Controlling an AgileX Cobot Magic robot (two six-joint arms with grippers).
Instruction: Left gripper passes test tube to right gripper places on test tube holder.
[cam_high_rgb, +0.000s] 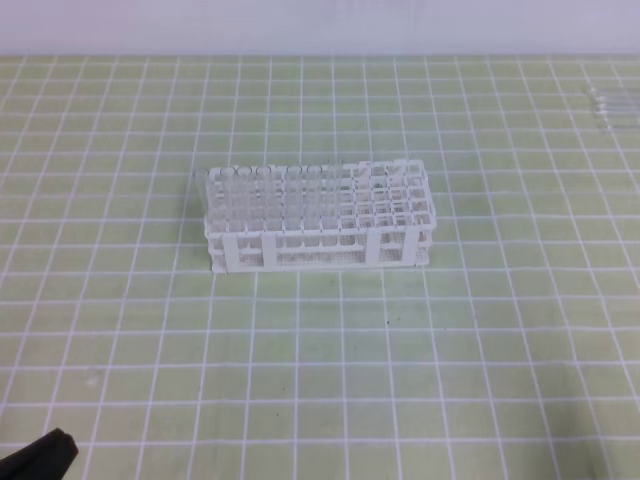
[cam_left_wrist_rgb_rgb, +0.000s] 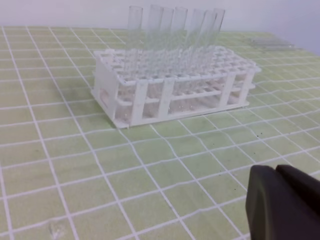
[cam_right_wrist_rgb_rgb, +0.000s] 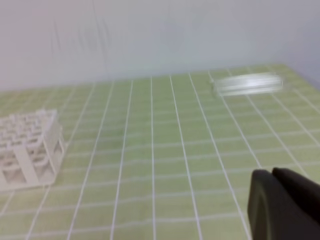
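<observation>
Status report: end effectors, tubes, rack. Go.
Left end effector and right end effector both low, holding nothing visible. Loose test tubes lying far right. Test tube holder mid-mat, partly filled. Nothing in the way.

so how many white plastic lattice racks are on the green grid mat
1: the white plastic lattice rack stands mid-mat, with clear glass tubes upright in it. No other rack shows in any view.

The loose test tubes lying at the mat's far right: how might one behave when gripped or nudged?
The loose test tubes look like clear, round glass, so one would probably roll if nudged on the flat mat. Smooth walls may slip between fingers. Being thin, it likely breaks under a hard squeeze.
</observation>
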